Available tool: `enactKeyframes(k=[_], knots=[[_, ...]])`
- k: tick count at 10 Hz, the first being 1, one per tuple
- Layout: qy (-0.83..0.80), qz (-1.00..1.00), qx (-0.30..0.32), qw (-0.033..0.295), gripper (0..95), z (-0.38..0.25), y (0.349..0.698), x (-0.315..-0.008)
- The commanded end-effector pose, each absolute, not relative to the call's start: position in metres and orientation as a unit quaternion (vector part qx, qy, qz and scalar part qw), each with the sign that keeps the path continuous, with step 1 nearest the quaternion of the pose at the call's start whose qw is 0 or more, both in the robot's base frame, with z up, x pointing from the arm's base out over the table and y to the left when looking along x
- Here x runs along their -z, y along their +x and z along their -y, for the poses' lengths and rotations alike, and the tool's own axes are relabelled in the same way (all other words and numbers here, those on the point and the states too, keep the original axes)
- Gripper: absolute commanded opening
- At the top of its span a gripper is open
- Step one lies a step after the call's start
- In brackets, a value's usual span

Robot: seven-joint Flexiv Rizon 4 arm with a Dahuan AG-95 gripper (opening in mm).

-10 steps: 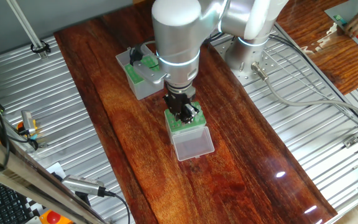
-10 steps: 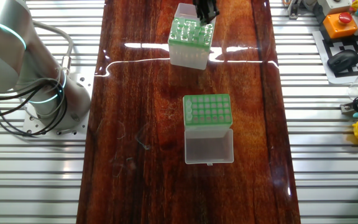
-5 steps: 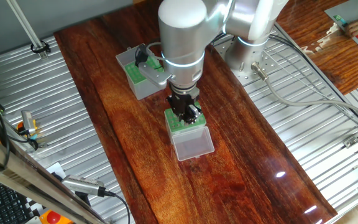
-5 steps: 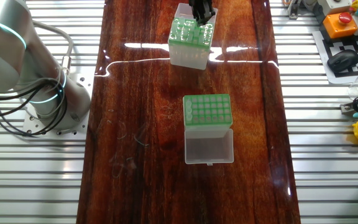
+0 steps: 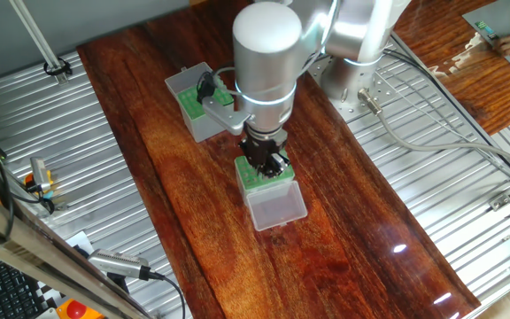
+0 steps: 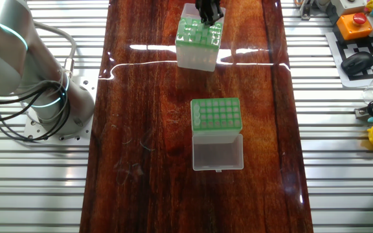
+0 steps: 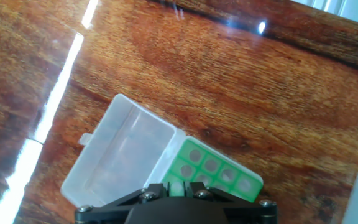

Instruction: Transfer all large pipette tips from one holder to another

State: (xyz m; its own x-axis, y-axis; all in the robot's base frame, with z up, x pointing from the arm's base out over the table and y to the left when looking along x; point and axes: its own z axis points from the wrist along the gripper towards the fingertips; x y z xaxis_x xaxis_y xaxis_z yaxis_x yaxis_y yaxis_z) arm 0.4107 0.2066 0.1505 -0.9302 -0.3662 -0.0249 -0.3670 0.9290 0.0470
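Note:
The whitish holder (image 5: 253,178) stands mid-table with its clear lid (image 5: 277,206) lying open toward the near edge. My gripper (image 5: 266,166) hangs right over its green rack, near one corner (image 6: 208,13). In the hand view the rack (image 7: 219,169) and lid (image 7: 123,158) fill the lower middle. The gripper (image 7: 174,188) shows only at the bottom edge, jaws close together with a pale sliver between them. I cannot make out single large pipette tips; the rack holes show pale rounds. The grey holder (image 5: 200,113) (image 6: 216,116) stands apart, its lid (image 6: 217,154) open.
The robot base (image 5: 352,80) and its cables sit beside the wooden tabletop (image 5: 175,204). Ribbed metal panels (image 6: 342,162) flank the wood on both sides. An emergency stop box (image 6: 356,21), a mouse (image 6: 358,63) and small toys lie on one panel.
The arm has shifted slightly sideways over the whitish holder's rack, staying above the same box. Both boxes stay put.

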Motion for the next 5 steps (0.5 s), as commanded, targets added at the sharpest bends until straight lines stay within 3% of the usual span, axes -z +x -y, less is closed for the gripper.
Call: enactKeyframes(k=[1,5], knots=[[-0.188,-0.982,-0.027,0.008,0.0,-0.206,0.41,-0.155],[-0.199,-0.98,-0.031,0.009,0.0,-0.196,0.408,-0.197]])
